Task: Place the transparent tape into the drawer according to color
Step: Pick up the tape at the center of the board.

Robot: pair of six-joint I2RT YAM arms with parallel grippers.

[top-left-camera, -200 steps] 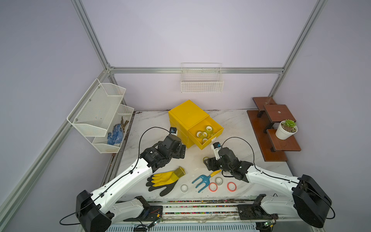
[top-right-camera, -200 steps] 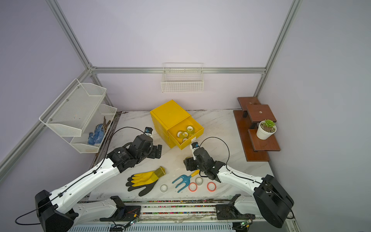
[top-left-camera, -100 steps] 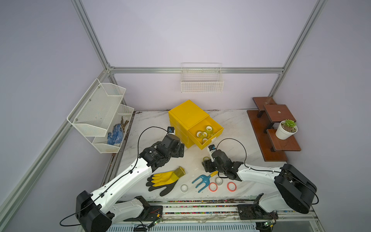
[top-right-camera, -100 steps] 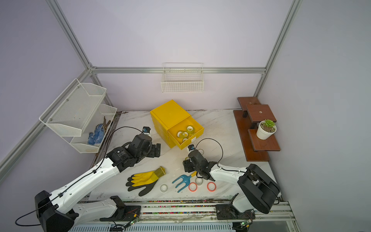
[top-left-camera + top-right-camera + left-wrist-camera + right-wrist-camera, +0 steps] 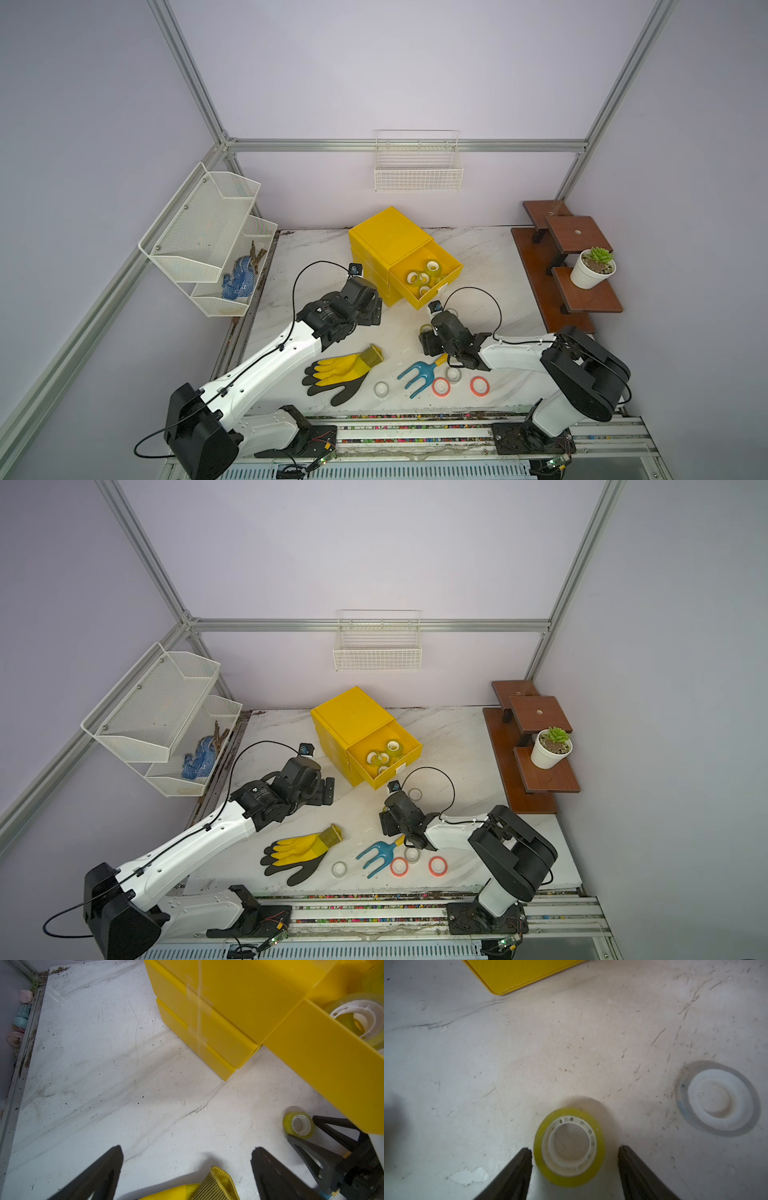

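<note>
Right gripper: your right gripper [image 5: 574,1151] sits low over the white marble tabletop [image 5: 316,266]. Its jaws stand apart on either side of one roll, nearly touching one flank and with a gap at the other. Nothing is clamped yet.
Target roll: the small yellow-green see-through tape roll with a white core [image 5: 569,1180] lies flat on the table just in front of the cabinet. Lying flat, it offers its round outer wall to the fingers.
Open drawer: the top drawer [image 5: 453,276] of the cube-shaped yellow plastic cabinet [image 5: 390,235] is pulled out. It holds only yellow-green rolls [image 5: 422,277], so your roll likely belongs there too.
Left gripper: your left gripper [image 5: 187,1148] hovers empty with its jaws wide apart beside the two closed lower drawers. It looks placed to open one when another colour comes up.
Left over: a clear-whitish roll [image 5: 718,1098] lies near your target. Two red-orange rolls [image 5: 440,386] and two more clear ones [image 5: 381,388] lie at the front edge.
Clutter: a blue plastic hand fork [image 5: 419,372] and a yellow-and-black work glove [image 5: 340,370] lie among them.
Next move: close squarely, because an off-centre squeeze may push the roll sideways.
</note>
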